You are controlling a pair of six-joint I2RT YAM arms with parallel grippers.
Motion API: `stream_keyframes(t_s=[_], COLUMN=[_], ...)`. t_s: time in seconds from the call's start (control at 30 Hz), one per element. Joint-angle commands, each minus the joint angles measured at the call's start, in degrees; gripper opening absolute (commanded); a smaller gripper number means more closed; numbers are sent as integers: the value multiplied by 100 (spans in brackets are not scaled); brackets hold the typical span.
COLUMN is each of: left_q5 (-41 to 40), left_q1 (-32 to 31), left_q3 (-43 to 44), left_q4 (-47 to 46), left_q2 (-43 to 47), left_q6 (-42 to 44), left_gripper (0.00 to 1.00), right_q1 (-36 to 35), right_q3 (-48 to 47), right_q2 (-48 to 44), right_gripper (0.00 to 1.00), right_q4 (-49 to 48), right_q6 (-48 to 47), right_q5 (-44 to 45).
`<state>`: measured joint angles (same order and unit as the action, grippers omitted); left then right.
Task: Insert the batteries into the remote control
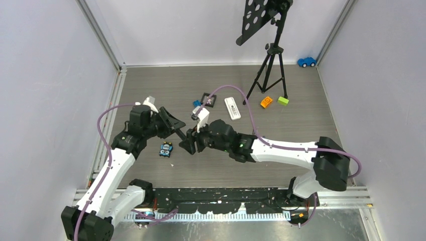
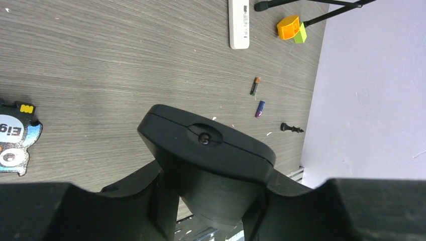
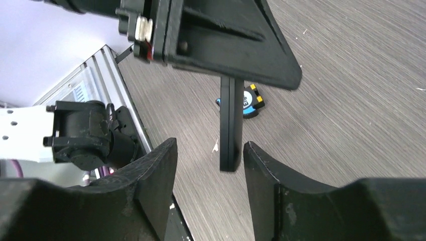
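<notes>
Two batteries [image 2: 255, 86] [image 2: 259, 109] are seen loose on the surface [image 2: 100, 60], well apart from the black remote [image 3: 231, 123] clamped by the left gripper [image 1: 173, 124]. The right gripper [image 3: 210, 145] is spread open around it, and off-centre closing could knock it loose.

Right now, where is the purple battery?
Left wrist view, right of centre: the purple battery lies just below the orange-tipped battery, left of a small black piece.

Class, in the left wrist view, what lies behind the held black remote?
A dark battery, a purple battery, a small black piece and a white remote. The table just under the black remote is covered.
</notes>
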<state>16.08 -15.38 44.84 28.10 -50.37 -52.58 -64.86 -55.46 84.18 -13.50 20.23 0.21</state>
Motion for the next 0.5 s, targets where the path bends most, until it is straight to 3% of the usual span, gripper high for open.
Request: stream_keyframes(t_s=[0.0, 0.1, 0.2, 0.3, 0.43, 0.47], left_q5=[143, 207, 271, 348, 549, 557], left_q1=[26, 26, 28, 39, 82, 105], left_q3=[-27, -37, -38, -62, -28, -2], left_q4=[-164, -190, -203, -269, -493, -501], left_q2=[23, 48, 80, 124, 221, 248], left_q6=[-144, -174, -146, -71, 341, 445], left_gripper=[0, 0, 8, 44, 84, 89], right_q1=[-111, -115, -115, -115, 15, 116], right_q3=[-535, -658, -702, -678, -439, -313], right_q2=[383, 532, 528, 408, 162, 121], right_gripper=[51, 39, 16, 1, 0, 0], right_q4=[-202, -206, -210, -226, -379, -567], right_q6=[-234, -177, -88, 31, 240, 366], right_q5=[495, 622, 723, 718, 156, -160])
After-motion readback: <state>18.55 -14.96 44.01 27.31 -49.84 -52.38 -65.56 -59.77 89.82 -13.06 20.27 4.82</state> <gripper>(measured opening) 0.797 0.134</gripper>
